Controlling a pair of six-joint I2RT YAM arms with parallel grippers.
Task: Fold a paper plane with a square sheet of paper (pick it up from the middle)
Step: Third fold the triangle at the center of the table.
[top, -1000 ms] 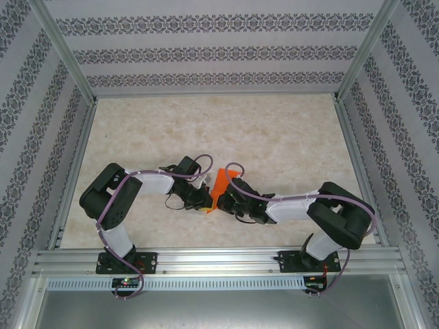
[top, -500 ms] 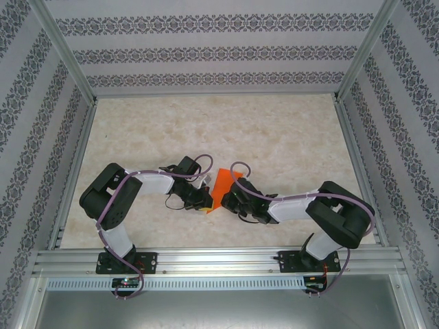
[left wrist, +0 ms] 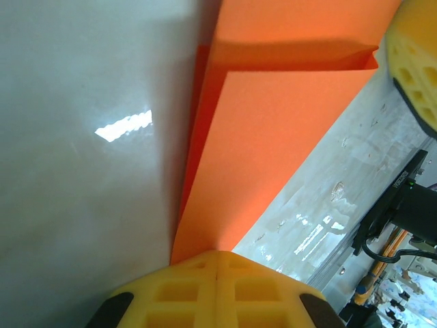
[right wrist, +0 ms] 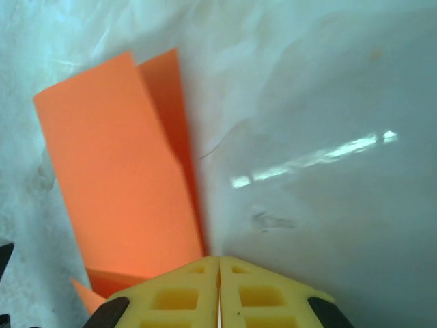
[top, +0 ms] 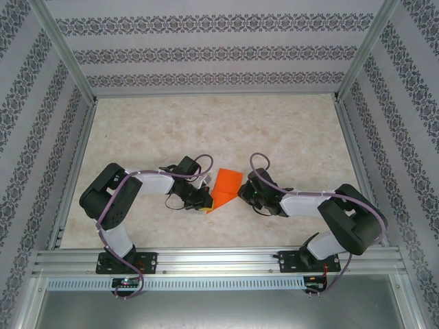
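Note:
The square sheet of paper (top: 225, 186) is bright orange and folded into overlapping layers with a pointed lower end, lying on the table between the two arms. In the left wrist view the paper (left wrist: 273, 137) comes straight out from between the closed yellow tips of my left gripper (left wrist: 218, 254), which is shut on its lower left corner (top: 206, 200). My right gripper (top: 241, 194) sits at the paper's right edge. In the right wrist view its tips (right wrist: 218, 258) are pressed together with nothing seen between them, and the paper (right wrist: 123, 178) lies just to their left.
The marble-patterned table (top: 219, 130) stretches open behind the arms. Metal frame posts and patterned walls enclose it on three sides. An aluminium rail (top: 219, 259) runs along the near edge by the arm bases.
My right gripper has slid to the right, from over the paper to its right edge, so more of the orange surface shows. The left gripper has kept still with its hold.

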